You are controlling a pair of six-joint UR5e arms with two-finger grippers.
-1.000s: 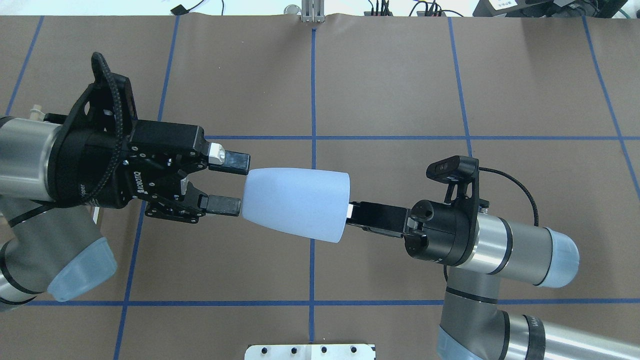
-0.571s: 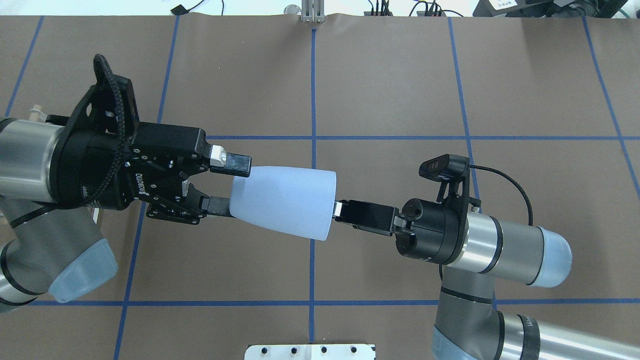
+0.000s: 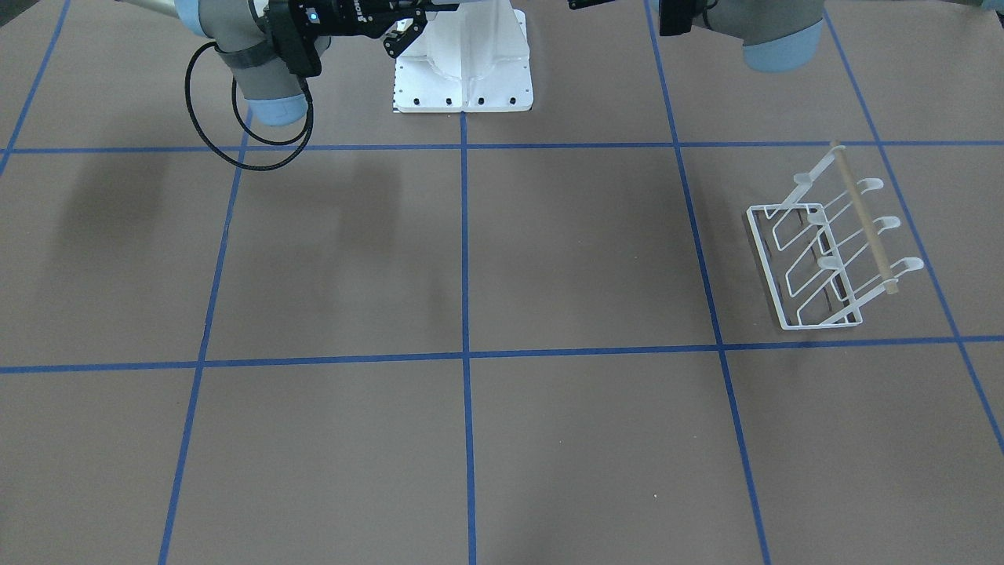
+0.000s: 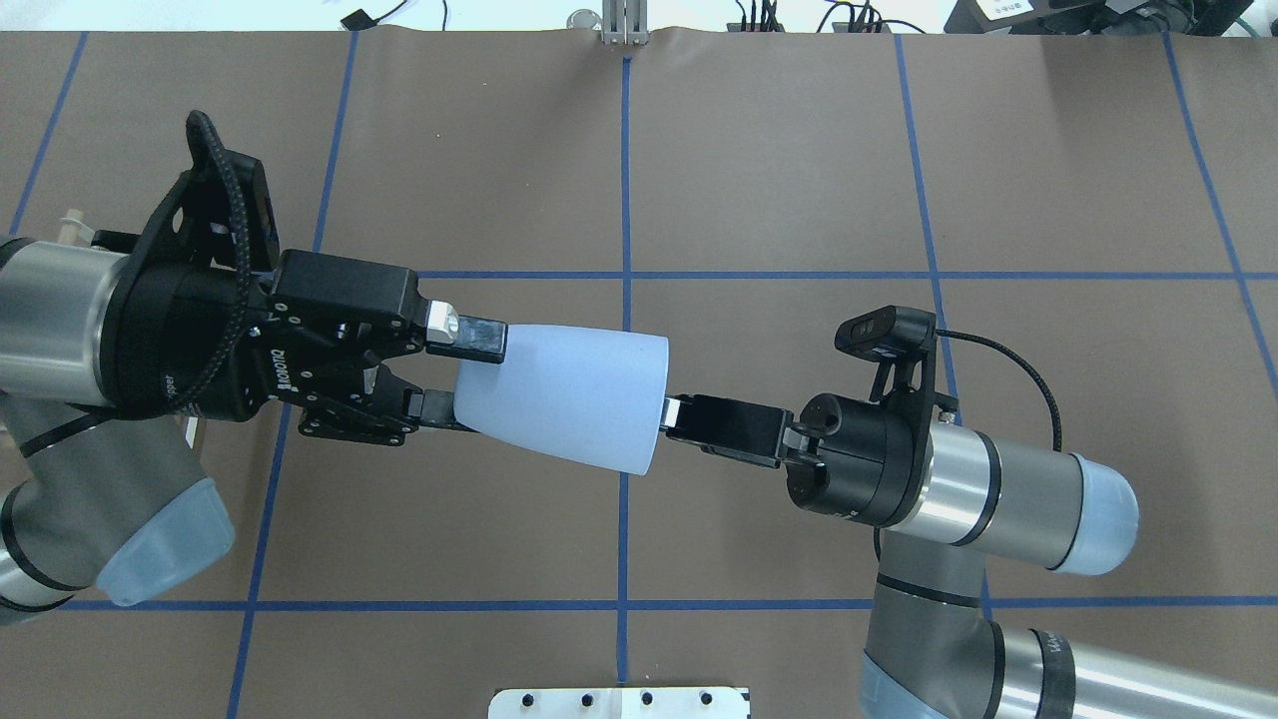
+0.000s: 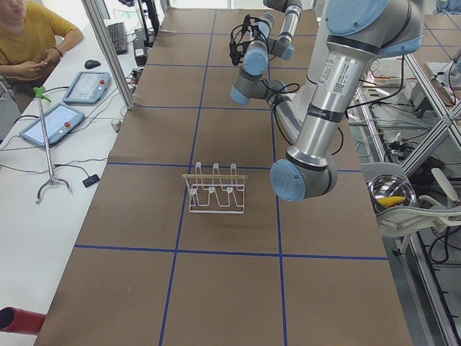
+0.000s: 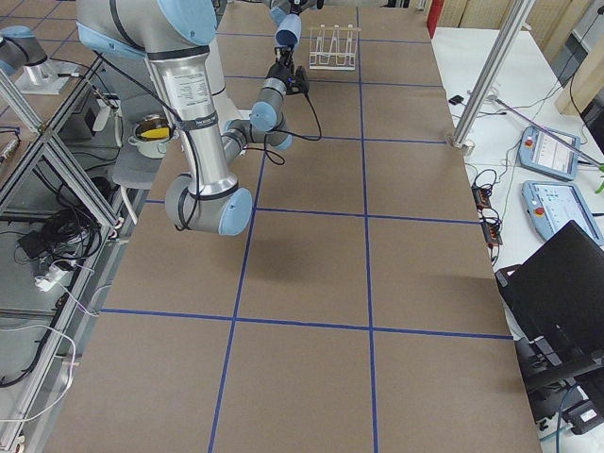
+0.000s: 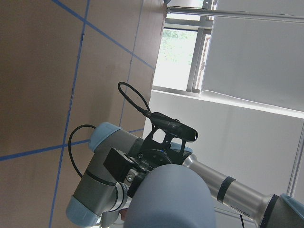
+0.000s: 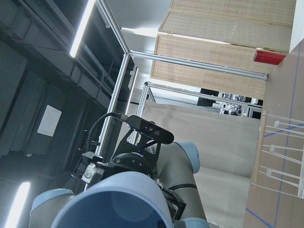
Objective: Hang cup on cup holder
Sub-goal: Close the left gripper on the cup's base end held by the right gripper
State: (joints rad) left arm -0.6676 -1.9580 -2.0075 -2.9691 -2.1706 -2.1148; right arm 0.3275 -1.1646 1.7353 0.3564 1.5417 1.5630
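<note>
The cup [image 4: 564,394] is held in the air over the middle of the table [image 4: 779,180], laid on its side between the two arms, and it is at this exchange that trouble is to be expected. Its wide rim is pinched by the right gripper [image 4: 671,410], which is closed on the wall there. Its narrow base is bracketed by the fingers of the left gripper [image 4: 466,374]; both appear laid against the cup, but whether a firm clamp has been made cannot be told. If the rim is let go before the base is properly gripped, the cup may be dropped. Because the wall is smooth and tapers toward the left fingers, it could also be squeezed out of them as pressure is applied. If both grippers are clamped while the arms are drawn apart, the cup could be wrenched askew. The cup holder [image 3: 863,218] is stood well apart on the robot's left, and, being light wire, it could be pushed along by a misjudged approach. The table is covered in brown sheet marked into squares by blue tape [image 4: 626,180]. Beyond its left end, a bench with control tablets [image 5: 85,86] and a seated person in yellow [image 5: 29,32] are seen.
</note>
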